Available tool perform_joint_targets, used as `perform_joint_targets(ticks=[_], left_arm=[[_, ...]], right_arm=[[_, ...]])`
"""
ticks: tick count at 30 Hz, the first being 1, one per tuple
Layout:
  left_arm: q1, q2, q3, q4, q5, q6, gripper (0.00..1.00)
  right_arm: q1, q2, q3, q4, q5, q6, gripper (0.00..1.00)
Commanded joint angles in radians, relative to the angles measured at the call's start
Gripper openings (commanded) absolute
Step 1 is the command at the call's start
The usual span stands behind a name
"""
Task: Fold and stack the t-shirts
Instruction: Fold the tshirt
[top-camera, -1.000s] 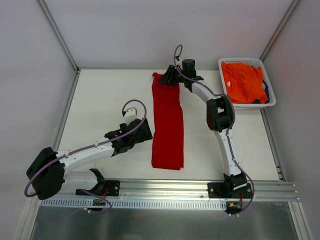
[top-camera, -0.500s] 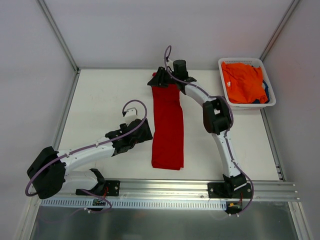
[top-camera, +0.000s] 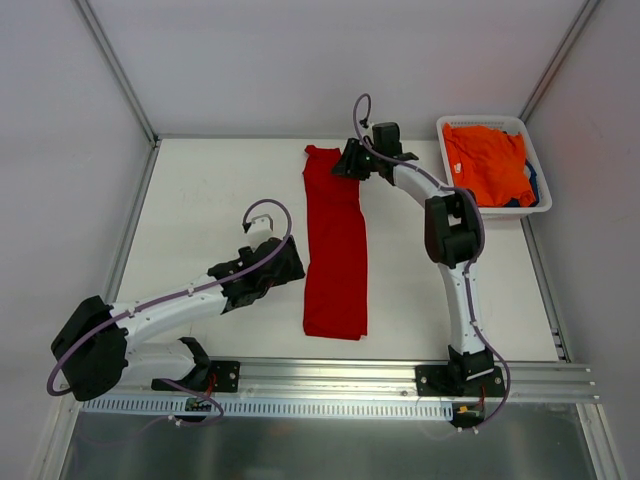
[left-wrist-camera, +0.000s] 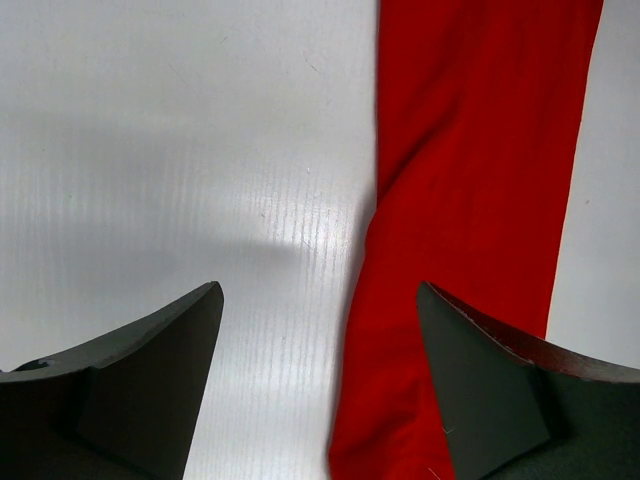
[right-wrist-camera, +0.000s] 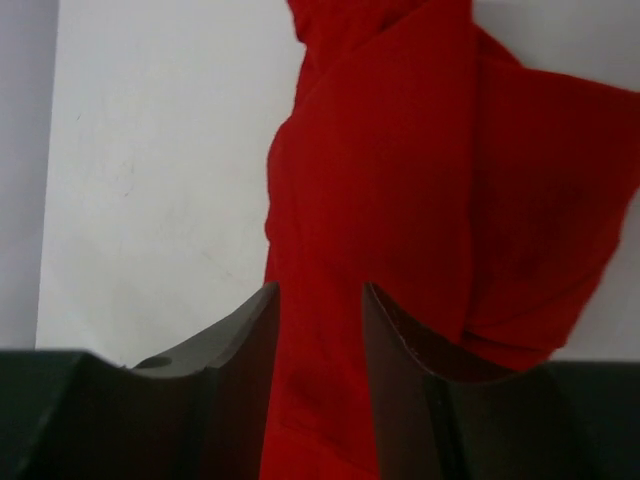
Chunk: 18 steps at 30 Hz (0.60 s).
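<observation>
The red t-shirt lies on the white table as a long narrow folded strip running from far to near. My right gripper is at its far right corner; in the right wrist view its jaws stand narrowly apart with red cloth filling the gap. My left gripper is open and empty, low beside the strip's left edge; its wrist view shows the red cloth under the right finger. The orange t-shirt lies crumpled in the basket, over a bit of dark blue cloth.
The white plastic basket stands at the far right corner of the table. Metal frame rails run along the table's left, right and near edges. White walls close the back and sides.
My right gripper swung left over the shirt's far end half a second ago, then came back right to its far right corner. The left arm and the shirt's near part have stayed put.
</observation>
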Motion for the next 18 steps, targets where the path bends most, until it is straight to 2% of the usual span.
perform_joint_targets(ticks=[1,8,18], left_arm=[[0.011,-0.029,-0.012,0.008,-0.007,-0.015,0.79],[0.011,-0.018,-0.001,0.008,-0.007,-0.012,0.79],[0.011,-0.015,-0.007,0.008,-0.01,-0.013,0.79]], right_arm=[[-0.008,-0.064,0.001,-0.045,0.057,-0.039,0.42],[-0.027,-0.072,0.022,-0.195,0.212,-0.082,0.43],[-0.055,-0.148,-0.05,-0.277,0.43,-0.094,0.44]])
